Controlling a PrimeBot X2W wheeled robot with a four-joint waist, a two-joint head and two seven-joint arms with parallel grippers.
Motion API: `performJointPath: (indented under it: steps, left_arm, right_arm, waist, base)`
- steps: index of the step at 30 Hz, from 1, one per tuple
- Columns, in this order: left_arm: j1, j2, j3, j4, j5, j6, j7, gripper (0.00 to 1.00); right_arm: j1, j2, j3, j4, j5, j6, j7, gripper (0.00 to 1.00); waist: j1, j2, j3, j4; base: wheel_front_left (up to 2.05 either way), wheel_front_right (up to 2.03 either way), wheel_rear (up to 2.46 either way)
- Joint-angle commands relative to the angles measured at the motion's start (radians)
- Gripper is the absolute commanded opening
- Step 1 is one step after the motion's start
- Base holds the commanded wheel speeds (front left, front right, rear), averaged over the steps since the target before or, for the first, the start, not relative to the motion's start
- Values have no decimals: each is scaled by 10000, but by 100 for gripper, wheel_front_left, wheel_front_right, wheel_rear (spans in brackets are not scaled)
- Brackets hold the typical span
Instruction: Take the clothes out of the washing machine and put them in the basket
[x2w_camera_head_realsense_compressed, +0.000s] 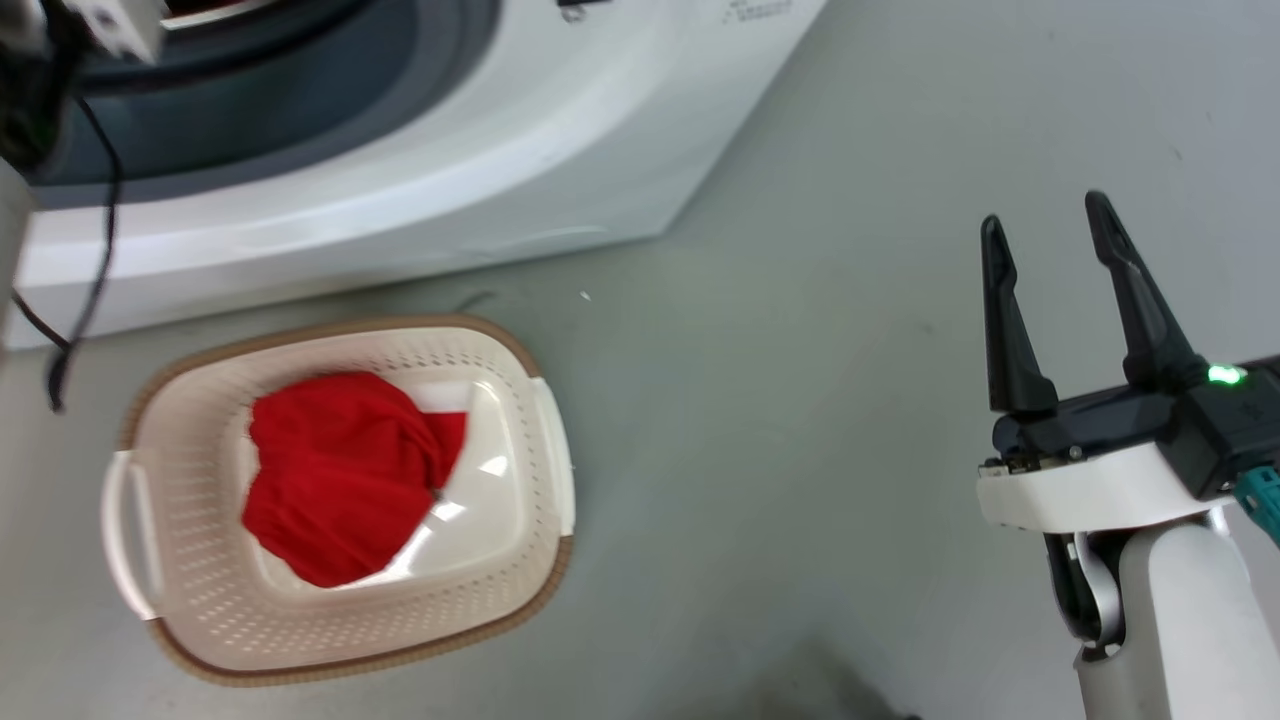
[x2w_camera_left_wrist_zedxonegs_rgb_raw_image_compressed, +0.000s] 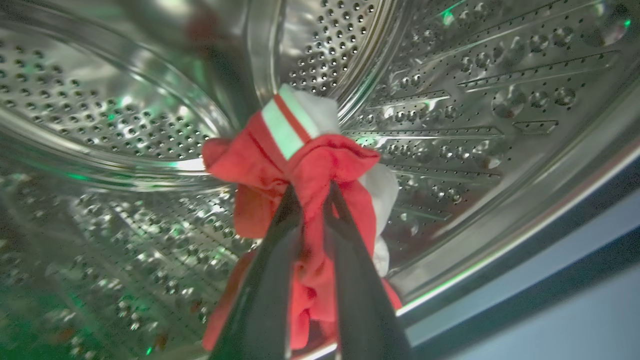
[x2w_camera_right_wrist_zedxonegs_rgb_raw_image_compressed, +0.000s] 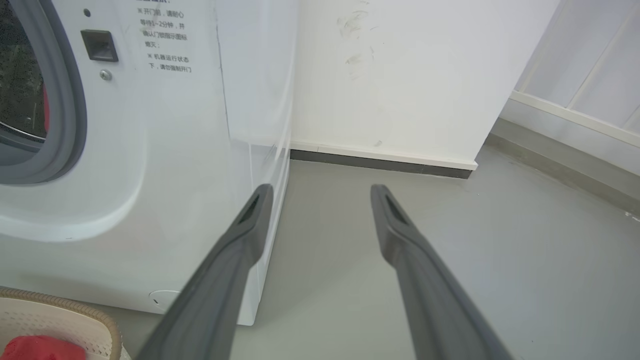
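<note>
Inside the perforated steel drum of the washing machine (x2w_camera_left_wrist_zedxonegs_rgb_raw_image_compressed: 500, 100), my left gripper (x2w_camera_left_wrist_zedxonegs_rgb_raw_image_compressed: 312, 192) is shut on a red garment (x2w_camera_left_wrist_zedxonegs_rgb_raw_image_compressed: 310, 165) with a white, red-striped band, which hangs bunched around the fingertips. The machine's white front (x2w_camera_head_realsense_compressed: 420, 170) stands at the top of the head view. On the floor before it sits the cream basket (x2w_camera_head_realsense_compressed: 200, 620) with a brown rim, holding another red garment (x2w_camera_head_realsense_compressed: 340, 475). My right gripper (x2w_camera_head_realsense_compressed: 1045, 225) is open over bare floor to the right, nothing between its fingers (x2w_camera_right_wrist_zedxonegs_rgb_raw_image_compressed: 240, 240). In the right wrist view the basket (x2w_camera_right_wrist_zedxonegs_rgb_raw_image_compressed: 65, 312) shows at the lower left corner.
A black cable (x2w_camera_head_realsense_compressed: 95, 260) dangles from my left arm beside the machine's porthole. A white wall (x2w_camera_right_wrist_zedxonegs_rgb_raw_image_compressed: 400, 75) with a dark baseboard runs behind the machine. Grey floor (x2w_camera_head_realsense_compressed: 800, 450) stretches between the basket and my right arm.
</note>
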Motion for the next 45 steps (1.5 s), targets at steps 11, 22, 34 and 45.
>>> performJointPath:
  steps: [11,22,34,45]
  left_arm:
    - [2537,-606,-125,-508,128,391,-1625,0]
    - [5697,-98,1271,-4614,1284,1656,-1711,0]
    - [8901,684,1042,-7663,952,2650,-928,0]
    - [9985,487,278,-6613,435,2377,-49,0]
  right_arm:
    - [650,4,-198,408,-304,-11,-24,100]
    - [1149,7,-330,600,-458,-11,-24,100]
    - [1456,7,-254,740,-437,-11,-23,100]
    - [1188,7,-152,671,-447,-11,-23,100]
  waist:
    - [1,0,-2045,1281]
    - [1,0,-3074,1890]
    - [1,0,-3687,2210]
    - [1,0,-3115,1968]
  base:
    - [0,0,0]
    - [0,0,0]
    - [0,0,0]
    - [0,0,0]
